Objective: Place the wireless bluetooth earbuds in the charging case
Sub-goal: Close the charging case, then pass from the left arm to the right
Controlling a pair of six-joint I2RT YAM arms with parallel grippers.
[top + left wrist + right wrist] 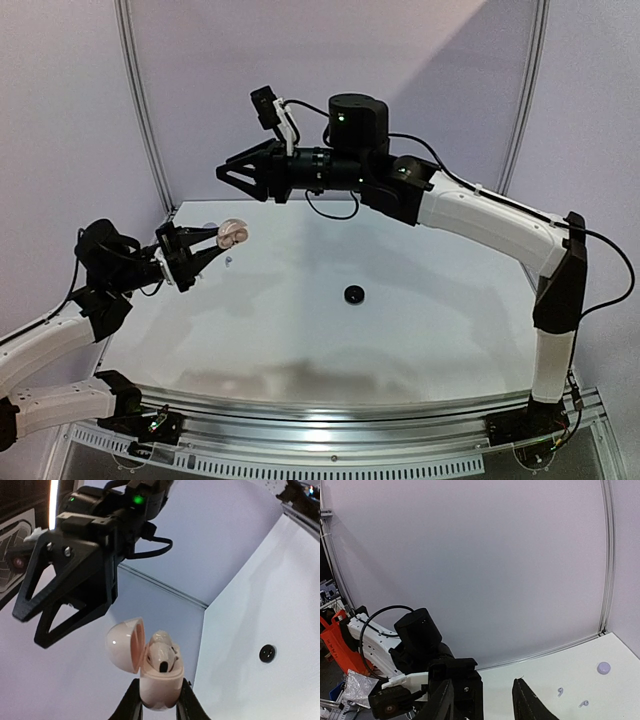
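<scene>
The left gripper (pixel 222 243) was clamped on the base of a pale charging case (pixel 237 233), holding it above the left side of the table (pixel 420 330) with its lid swung open. The right gripper (pixel 220 174) hung higher, just beyond the case, its fingers partly open and empty. The left wrist view showed an earbud (pixel 162 657) seated inside the case. The right wrist view showed two loose earbuds (pixel 560 691) on the table near a lavender puck (pixel 604 668). A black puck (pixel 354 293) sat mid-table.

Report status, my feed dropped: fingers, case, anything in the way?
Left fingers shut on open pale pink charging case, white earbud seated. Right fingers open, empty, raised above. Nothing between them.
</scene>
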